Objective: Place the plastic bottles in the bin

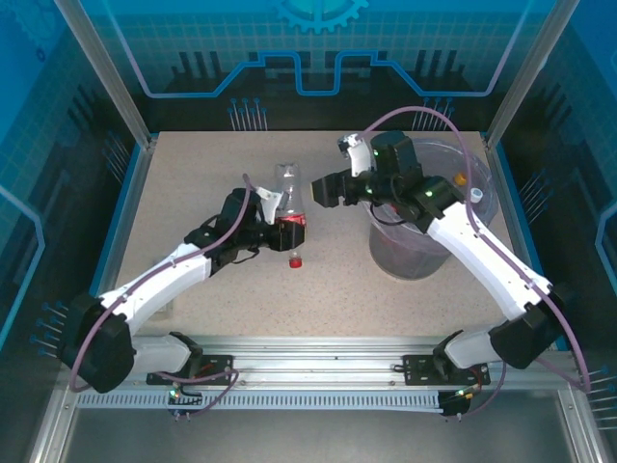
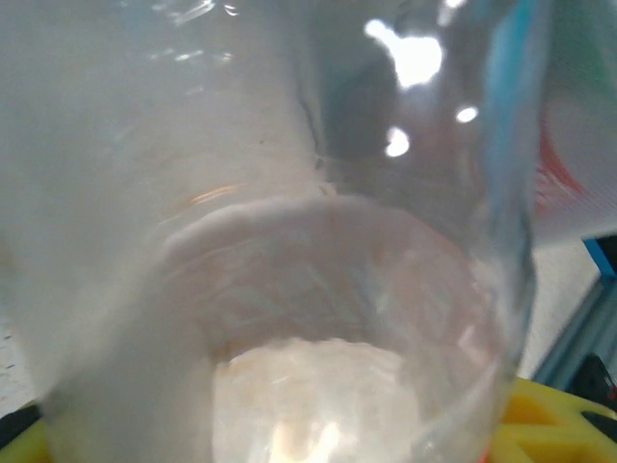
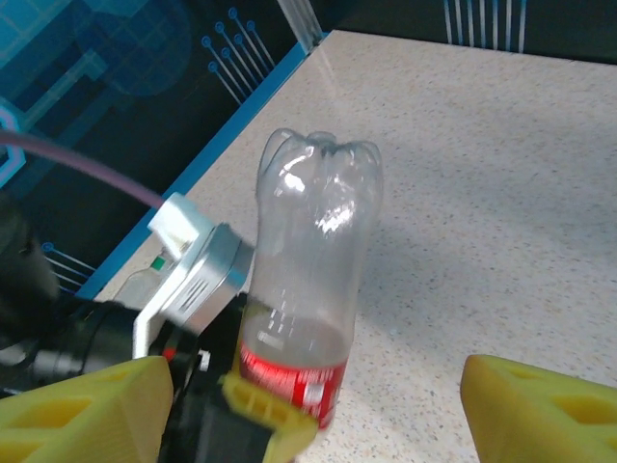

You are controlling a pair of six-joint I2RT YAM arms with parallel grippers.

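One clear bottle (image 1: 288, 198) with a red label and a red cap is the nearest thing, close to the middle of the speckled surface (image 1: 193, 183). The left fingers (image 3: 262, 410) are closed across its red label, holding it. Its cap points toward the near edge and its ridged base points away, tilted upward in the right wrist view. Whether the cap touches the surface cannot be told. In the left wrist view the bottle's clear wall sits right against the lens, with yellow finger tips at the lower corners.

Just to the right of the bottle's clear body, the right fingers (image 3: 87, 410) are spread wide with nothing between them. They point at the bottle without touching it.

To the right of that stands the round clear bin (image 1: 405, 258), lined with a pale lavender bag. It is well apart from the held bottle, and the right arm reaches across its rim. A small white cap (image 1: 476, 195) and an orange speck (image 1: 461, 178) show inside, near the bin's far right edge.
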